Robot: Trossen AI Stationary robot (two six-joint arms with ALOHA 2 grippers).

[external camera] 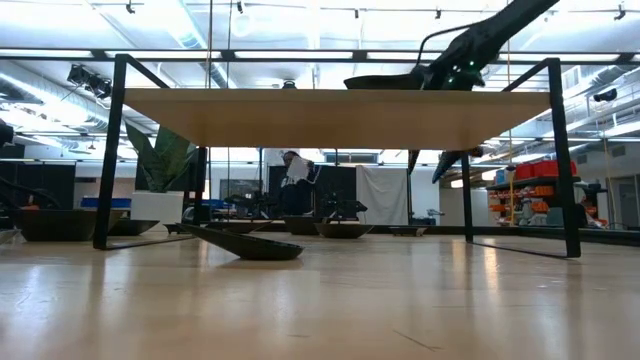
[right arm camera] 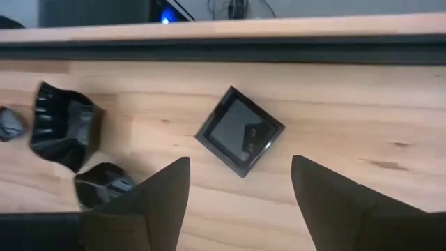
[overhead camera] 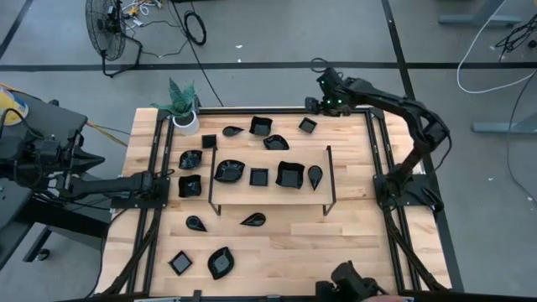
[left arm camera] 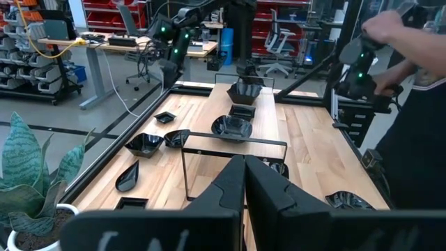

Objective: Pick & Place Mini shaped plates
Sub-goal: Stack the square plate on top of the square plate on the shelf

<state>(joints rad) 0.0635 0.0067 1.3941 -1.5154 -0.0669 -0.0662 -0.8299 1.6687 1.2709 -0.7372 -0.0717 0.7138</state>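
Many small glossy black mini shaped plates lie on the wooden table and on a low raised shelf (overhead camera: pixel 270 195) in a thin black wire frame. One small square plate (right arm camera: pixel 240 131) (overhead camera: pixel 308 125) rests flat near the table's far edge. My right gripper (right arm camera: pixel 240 171) (overhead camera: pixel 317 102) hangs open above it, tipped steeply down, one finger to either side and clear of it. My left gripper (left arm camera: pixel 244 174) (overhead camera: pixel 153 184) waits shut at the table's left side, pointing level across the table.
A ruffled plate (right arm camera: pixel 63 125) and a rounded one (right arm camera: pixel 104 185) lie close by the square plate. A white pot with a green plant (overhead camera: pixel 184 116) stands at the far left. The black table rail (right arm camera: pixel 223 49) runs just beyond. A person's hand (left arm camera: pixel 390 28) shows at the near edge, right of the middle.
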